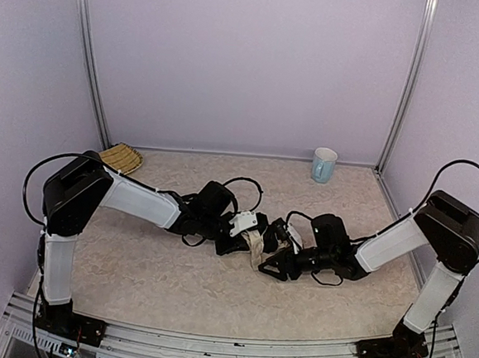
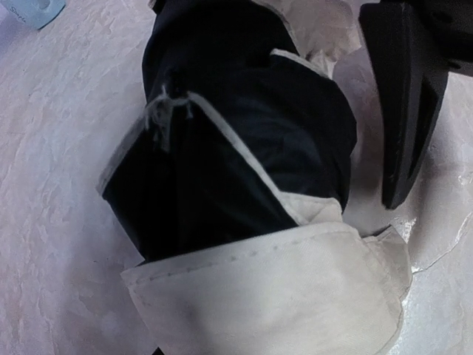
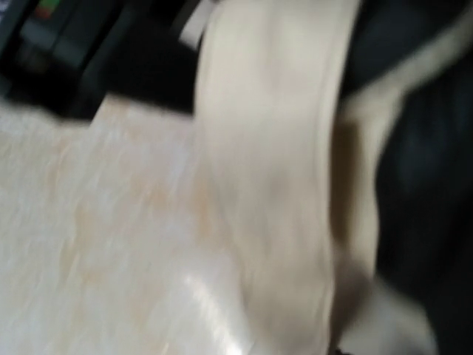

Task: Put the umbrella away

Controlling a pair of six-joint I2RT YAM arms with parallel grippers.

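The left end effector (image 1: pixel 239 239) and the right end effector (image 1: pixel 273 260) are found close against the umbrella (image 1: pixel 256 248), which is laid collapsed and loosely rolled at mid-bench (image 1: pixel 150 263) between them; whether the left is clamped on it cannot be told, the right is not yet clamped, and tidying and stowing are judged left undone.

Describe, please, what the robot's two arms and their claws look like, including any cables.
Both the left arm and right arm have smooth white link covers between bulky black joint housings. Thin black cables loop loosely beside shoulders and wrists. The left claw and right claw are black, with a white block behind the left one. No markings are legible.
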